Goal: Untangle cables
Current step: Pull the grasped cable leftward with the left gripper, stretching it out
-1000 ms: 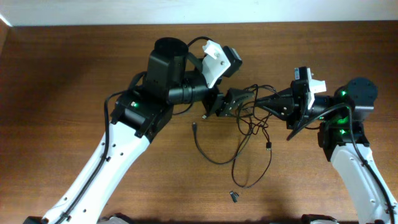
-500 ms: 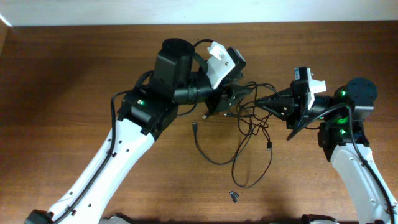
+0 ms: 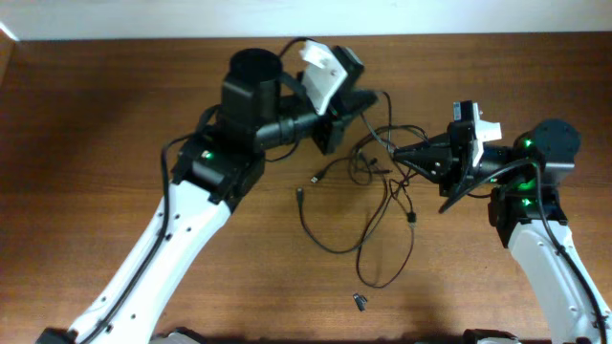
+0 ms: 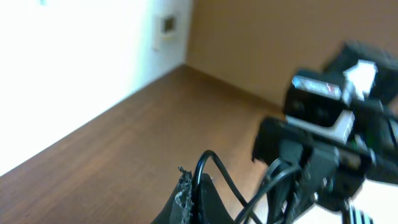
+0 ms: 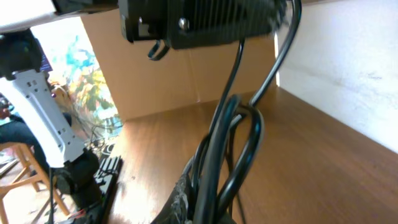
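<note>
The cables (image 3: 382,167), thin black cords knotted together, hung between two clamped grippers. The left gripper (image 3: 361,107) had its fingers pinched on one strand, and the right gripper (image 3: 398,153) was closed on a bundle of several. The knot lay straight ahead of the right gripper's fingertips, just off them, and ahead of and below the left's, so the right arm was the nearer. The taut run followed the line from one hand to the other. Slack loops trailed away beneath both onto the table (image 3: 96,115), ending near a tiny dark loose piece (image 3: 360,302). Any pull apart would likely work along that line. Only the overhead camera showed the loose loops and plugs. The right wrist camera showed doubled cords rising from its fingers toward the left gripper; the blurred left wrist camera showed a single loop leaving its fingers.
</note>
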Robot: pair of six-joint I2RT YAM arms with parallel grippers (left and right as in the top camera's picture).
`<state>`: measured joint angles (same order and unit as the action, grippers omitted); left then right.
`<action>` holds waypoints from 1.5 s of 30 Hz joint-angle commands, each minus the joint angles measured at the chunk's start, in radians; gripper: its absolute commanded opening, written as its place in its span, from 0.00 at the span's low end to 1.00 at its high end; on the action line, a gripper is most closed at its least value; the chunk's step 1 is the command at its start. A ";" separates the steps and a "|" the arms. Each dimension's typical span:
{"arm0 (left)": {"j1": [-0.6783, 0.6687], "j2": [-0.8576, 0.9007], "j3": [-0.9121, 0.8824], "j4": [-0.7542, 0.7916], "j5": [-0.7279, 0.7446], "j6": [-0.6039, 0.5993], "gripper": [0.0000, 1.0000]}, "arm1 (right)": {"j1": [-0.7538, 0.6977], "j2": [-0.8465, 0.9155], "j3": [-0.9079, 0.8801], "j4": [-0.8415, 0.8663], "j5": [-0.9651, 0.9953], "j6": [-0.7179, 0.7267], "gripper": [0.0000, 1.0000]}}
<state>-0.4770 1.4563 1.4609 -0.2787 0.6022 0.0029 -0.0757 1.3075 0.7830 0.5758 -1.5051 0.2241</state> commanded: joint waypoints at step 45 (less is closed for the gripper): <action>0.114 -0.019 0.013 -0.529 -0.250 0.549 1.00 | 0.003 -0.003 0.005 -0.003 -0.029 -0.010 0.04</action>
<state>-0.3660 1.3968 1.4666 -0.8070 0.3164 0.4191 -0.0692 1.3067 0.7883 0.5694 -1.5349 0.2241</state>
